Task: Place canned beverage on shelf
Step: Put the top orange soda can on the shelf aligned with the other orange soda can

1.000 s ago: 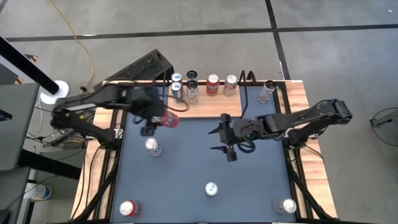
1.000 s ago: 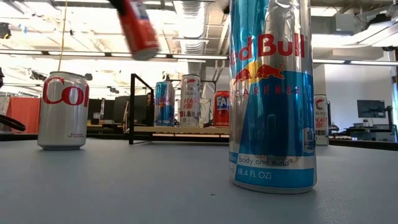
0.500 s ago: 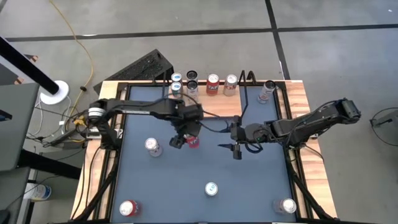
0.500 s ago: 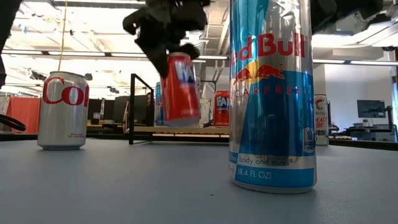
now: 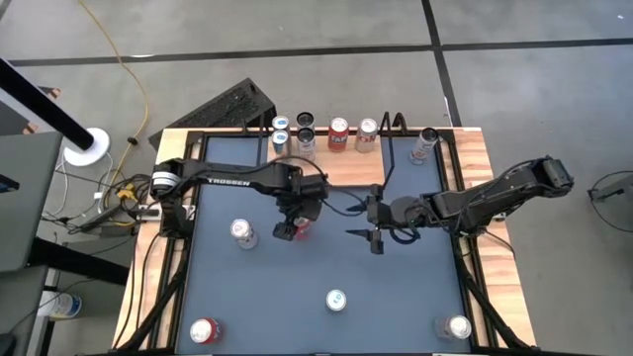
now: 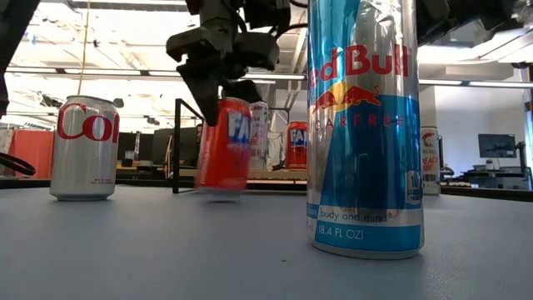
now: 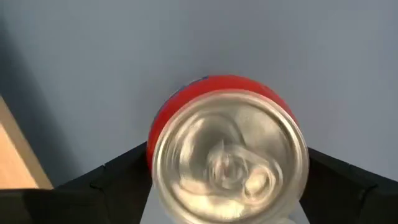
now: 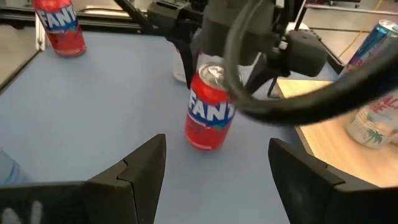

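While straddling red Fanta can (image 6: 223, 143), left gripper (image 5: 288, 229) jaws parted, right's empty

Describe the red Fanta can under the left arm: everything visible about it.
The Fanta can is red metal with white lettering and a silver top with an unopened pull tab. It stands slightly tilted on the blue table, near its middle, in front of the shelf. The left tool sits over its top, fingers down beside it; whether they touch is unclear. The right tool waits open nearby.
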